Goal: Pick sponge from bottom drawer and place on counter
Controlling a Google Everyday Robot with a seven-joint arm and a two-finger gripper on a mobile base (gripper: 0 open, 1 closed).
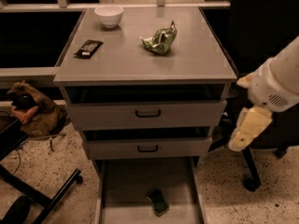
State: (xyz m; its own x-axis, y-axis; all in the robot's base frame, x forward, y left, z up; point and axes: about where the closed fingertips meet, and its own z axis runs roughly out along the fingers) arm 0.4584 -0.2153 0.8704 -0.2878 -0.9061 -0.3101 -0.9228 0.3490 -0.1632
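The sponge (159, 202), a small dark green pad, lies on the floor of the open bottom drawer (135, 183), near its front and slightly right of centre. The counter (135, 62) is the light grey top of the cabinet. My gripper (250, 129), cream-coloured at the end of a white arm, hangs at the right of the cabinet, level with the top drawer. It is above and to the right of the sponge and holds nothing that I can see.
On the counter are a white bowl (109, 15), a black wrapped bar (88, 48) and a crumpled green snack bag (160, 40). The two upper drawers (147, 113) stand slightly open. A black chair base (250, 181) is at the right, a brown bag (32, 111) at the left.
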